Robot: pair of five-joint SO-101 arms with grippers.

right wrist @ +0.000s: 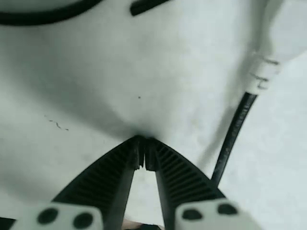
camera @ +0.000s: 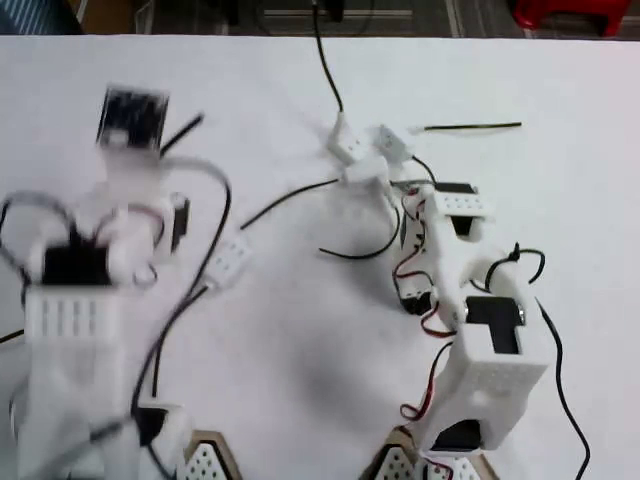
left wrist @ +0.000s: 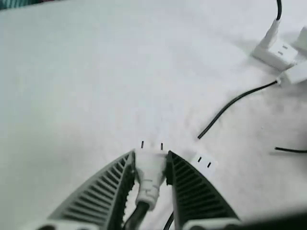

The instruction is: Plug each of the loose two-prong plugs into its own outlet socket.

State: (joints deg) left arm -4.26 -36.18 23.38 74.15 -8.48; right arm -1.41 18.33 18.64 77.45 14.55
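Note:
My left gripper (left wrist: 152, 163) is shut on a white two-prong plug (left wrist: 150, 167), held above the table with its prongs pointing forward. A small white outlet socket (left wrist: 204, 163) lies on the table just beside that gripper's tip. Farther off sits another white socket (left wrist: 273, 49) with a black cord in it. My right gripper (right wrist: 144, 155) is shut with nothing between its fingers, low over the table. Close to it lies a white plug (right wrist: 276, 45) with its black cord (right wrist: 233, 136). In the high view, a cluster of white sockets (camera: 365, 150) lies at the table's middle back.
Loose black cables (camera: 370, 245) curl across the white table (camera: 300, 340) between the arms. One single socket (camera: 228, 262) lies left of centre. The right arm (camera: 455, 215) stands next to the socket cluster; the left arm (camera: 80, 270) is at the far left.

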